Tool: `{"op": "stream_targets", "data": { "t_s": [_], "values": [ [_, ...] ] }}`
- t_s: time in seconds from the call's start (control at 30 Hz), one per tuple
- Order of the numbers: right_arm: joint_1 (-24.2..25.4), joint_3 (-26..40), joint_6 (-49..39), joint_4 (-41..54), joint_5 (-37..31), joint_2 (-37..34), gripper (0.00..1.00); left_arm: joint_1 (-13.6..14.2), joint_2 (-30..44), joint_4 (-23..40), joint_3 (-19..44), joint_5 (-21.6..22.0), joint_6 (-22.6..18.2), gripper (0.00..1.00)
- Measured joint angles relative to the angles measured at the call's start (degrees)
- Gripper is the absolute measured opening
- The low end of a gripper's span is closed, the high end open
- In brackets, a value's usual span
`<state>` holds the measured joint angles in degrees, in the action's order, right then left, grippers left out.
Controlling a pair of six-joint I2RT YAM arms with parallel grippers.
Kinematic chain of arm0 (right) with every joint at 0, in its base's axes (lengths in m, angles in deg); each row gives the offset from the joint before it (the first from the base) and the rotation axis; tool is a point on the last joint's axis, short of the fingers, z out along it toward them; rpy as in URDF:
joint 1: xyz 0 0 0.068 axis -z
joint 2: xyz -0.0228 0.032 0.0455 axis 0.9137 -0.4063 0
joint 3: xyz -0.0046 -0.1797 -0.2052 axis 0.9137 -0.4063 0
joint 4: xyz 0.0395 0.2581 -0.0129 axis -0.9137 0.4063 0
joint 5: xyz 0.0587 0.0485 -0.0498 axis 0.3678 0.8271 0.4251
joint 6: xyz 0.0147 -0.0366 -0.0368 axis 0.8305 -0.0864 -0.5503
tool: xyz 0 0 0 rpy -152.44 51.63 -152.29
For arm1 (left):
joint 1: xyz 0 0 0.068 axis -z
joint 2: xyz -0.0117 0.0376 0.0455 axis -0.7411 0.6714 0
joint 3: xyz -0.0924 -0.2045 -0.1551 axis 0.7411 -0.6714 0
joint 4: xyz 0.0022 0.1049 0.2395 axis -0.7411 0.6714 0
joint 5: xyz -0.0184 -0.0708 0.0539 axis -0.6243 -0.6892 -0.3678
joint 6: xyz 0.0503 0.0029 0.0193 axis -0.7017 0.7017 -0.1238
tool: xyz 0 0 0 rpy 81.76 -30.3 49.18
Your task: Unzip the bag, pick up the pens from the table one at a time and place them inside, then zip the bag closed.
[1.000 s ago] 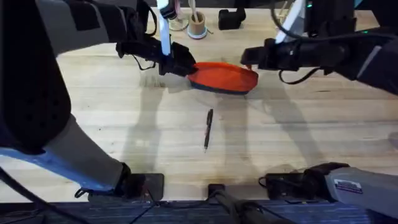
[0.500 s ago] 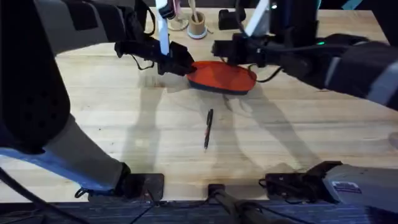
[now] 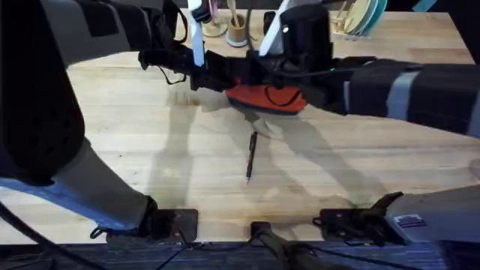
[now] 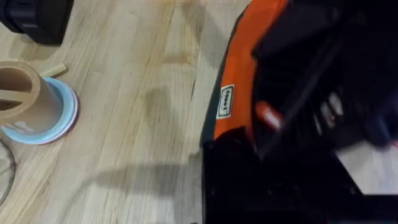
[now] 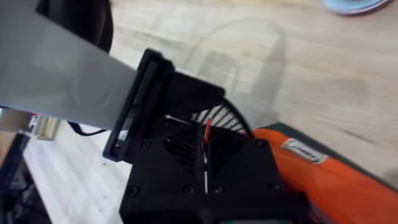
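The orange bag [image 3: 271,98] lies at the back middle of the table [image 3: 150,150], largely under my right arm. My left gripper [image 3: 216,76] is shut on the bag's left end; in the left wrist view its black fingers cover the end of the orange fabric [image 4: 239,81]. My right gripper [image 3: 243,73] has reached over the bag and hangs right beside the left one. A small orange-red pull tab [image 4: 268,116] shows by the zipper under that dark gripper. The slim black pen [image 3: 251,155] lies alone in front of the bag.
A tan holder on a pale blue base [image 3: 238,31] stands behind the bag, and also appears in the left wrist view as the holder [image 4: 31,102]. A black object [image 4: 34,18] sits near it. A dish rack [image 3: 360,15] is at the back right.
My right arm swung left from the bag's right end, across the top of the bag, to its left end beside the left gripper. Left gripper, bag and pen stayed put.
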<state>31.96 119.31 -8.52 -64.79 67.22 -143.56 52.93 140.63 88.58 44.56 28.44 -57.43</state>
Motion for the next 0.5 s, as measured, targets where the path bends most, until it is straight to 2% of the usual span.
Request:
{"op": "stream_targets", "data": {
  "t_s": [0.2,0.37,0.4,0.5],
  "values": [
    [-1.3,0.0,1.2,-1.4,-1.3,-0.8,0.031,0.0,0.0,0.3,0.0,0.1,0.0,0.043],
    [-1.3,1.0,-0.8,1.4,-1.4,-0.5,0.037,0.0,0.0,0.4,0.0,0.1,0.0,0.043],
    [-1.3,1.4,-1.8,3.2,-1.7,-0.1,0.102,0.0,0.0,0.4,0.0,0.0,-0.1,0.043],
    [-1.2,3.1,-5.5,11.5,-4.6,2.5,0.515,0.0,0.0,0.6,0.0,-0.1,-0.1,0.043]
  ]
}}
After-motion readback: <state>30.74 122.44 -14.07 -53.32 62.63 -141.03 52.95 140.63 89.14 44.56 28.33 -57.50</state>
